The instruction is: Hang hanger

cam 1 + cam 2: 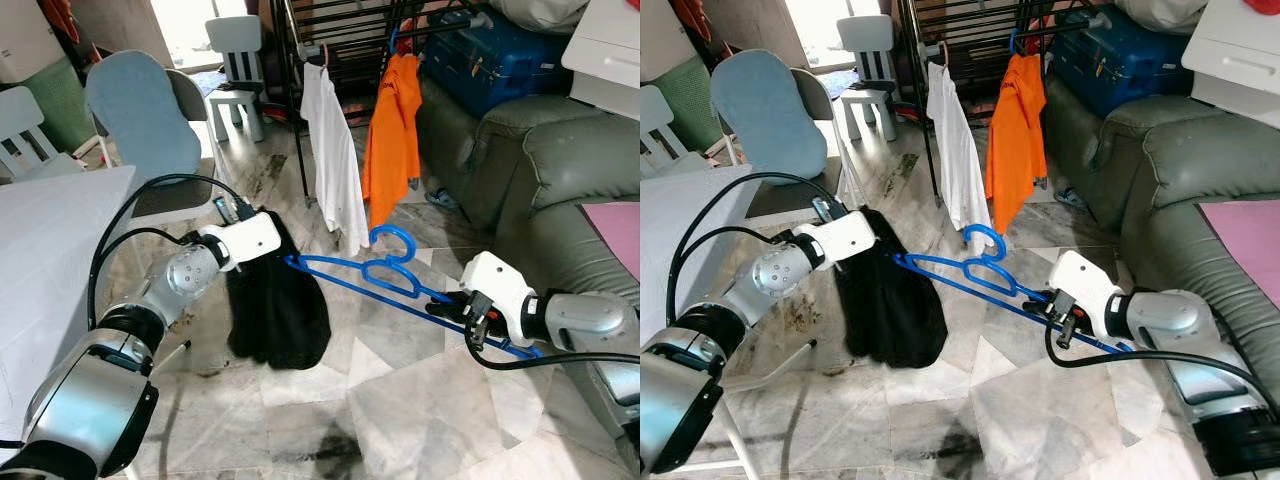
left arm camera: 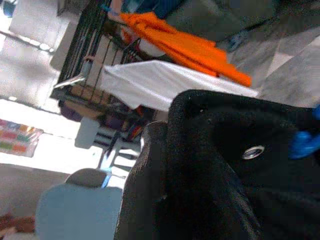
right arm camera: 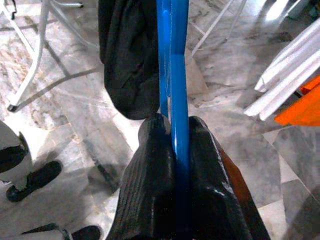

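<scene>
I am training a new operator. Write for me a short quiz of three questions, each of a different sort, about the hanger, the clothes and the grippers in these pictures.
1. True or false: the right gripper is shut on the blue hanger.
2. Multiple choice: which garment hangs from the left gripper, beside the blue hanger's far end? A. white shirt B. orange shirt C. black garment
3. Fill in: the white and orange shirts hang on a black ____.

Key: 1 true; 2 C; 3 rack.
</scene>
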Controlling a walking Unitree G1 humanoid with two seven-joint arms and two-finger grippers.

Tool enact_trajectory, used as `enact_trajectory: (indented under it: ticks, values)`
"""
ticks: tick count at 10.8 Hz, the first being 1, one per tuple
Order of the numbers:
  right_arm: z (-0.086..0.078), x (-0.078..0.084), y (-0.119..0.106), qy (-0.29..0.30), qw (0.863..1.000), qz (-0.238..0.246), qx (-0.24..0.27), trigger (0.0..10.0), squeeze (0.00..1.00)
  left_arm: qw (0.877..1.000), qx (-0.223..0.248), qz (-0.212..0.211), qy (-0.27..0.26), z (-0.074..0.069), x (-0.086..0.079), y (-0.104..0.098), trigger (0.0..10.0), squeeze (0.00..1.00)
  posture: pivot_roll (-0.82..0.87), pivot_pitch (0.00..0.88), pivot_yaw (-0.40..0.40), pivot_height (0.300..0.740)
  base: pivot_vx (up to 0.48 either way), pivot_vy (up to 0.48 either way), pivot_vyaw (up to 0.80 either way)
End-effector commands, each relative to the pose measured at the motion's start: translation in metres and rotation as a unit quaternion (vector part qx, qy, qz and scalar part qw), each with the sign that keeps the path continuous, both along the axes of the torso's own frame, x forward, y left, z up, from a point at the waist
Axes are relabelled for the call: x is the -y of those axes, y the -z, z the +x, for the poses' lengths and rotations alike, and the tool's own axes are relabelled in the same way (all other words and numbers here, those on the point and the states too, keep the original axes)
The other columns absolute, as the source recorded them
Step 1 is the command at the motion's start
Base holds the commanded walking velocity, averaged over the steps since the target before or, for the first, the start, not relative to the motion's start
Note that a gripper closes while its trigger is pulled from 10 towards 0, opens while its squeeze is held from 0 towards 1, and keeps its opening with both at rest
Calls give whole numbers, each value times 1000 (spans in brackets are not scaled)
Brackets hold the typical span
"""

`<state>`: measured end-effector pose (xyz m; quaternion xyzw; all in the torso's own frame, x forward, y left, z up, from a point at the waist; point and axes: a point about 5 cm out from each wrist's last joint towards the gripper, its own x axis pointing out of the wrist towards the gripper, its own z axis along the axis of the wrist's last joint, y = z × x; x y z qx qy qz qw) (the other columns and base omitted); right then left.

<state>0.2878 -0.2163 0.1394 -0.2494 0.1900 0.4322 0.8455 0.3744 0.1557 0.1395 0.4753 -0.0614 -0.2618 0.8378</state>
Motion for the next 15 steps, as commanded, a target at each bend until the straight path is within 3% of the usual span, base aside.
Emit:
enact_trajectory:
  ticks: [1, 6, 7, 8, 9, 11, 12, 14, 15]
  values:
    - [3, -6, -2, -9, 1000, -3, 13, 10000, 0, 1000, 12, -3, 10, -1, -4, -6, 10000, 0, -205, 0, 143, 740, 0, 0, 0]
    - [9, 0, 15, 8, 998, -62, 26, 10000, 0, 997, 26, -24, 70, -9, 3, -11, 10000, 0, -196, 0, 137, 740, 0, 0, 0]
    - [7, -3, 10, -1, 999, -39, 21, 10000, 0, 998, 22, -17, 63, -10, 0, -8, 10000, 0, -191, 0, 135, 740, 0, 0, 0]
    - [6, -8, -2, -12, 1000, -2, 24, 10000, 0, 1000, 8, 1, 1, -6, -14, 1, 10000, 0, -198, 0, 138, 740, 0, 0, 0]
    - [10, -10, -5, -4, 999, 2, 39, 10000, 0, 998, -26, -13, -62, -5, -24, 14, 10000, 0, -205, 0, 141, 740, 0, 0, 0]
    - [13, -15, 17, 18, 997, -52, 50, 10000, 0, 990, -100, -51, -90, -12, -24, 38, 10000, 0, -211, 0, 146, 740, 0, 0, 0]
    - [6, -32, 41, 31, 998, -48, 27, 10000, 0, 986, -126, -59, -89, -18, -19, 50, 10000, 0, -208, 0, 142, 740, 0, 0, 0]
    - [-7, -49, 57, 9, 1000, -19, -9, 10000, 0, 975, -148, -135, -100, -18, -14, 50, 10000, 0, -196, 0, 134, 740, 0, 0, 0]
    - [-12, -46, 61, 3, 999, -23, -24, 10000, 0, 979, -135, -139, -62, -19, -6, 45, 10000, 0, -197, 0, 127, 740, 0, 0, 0]
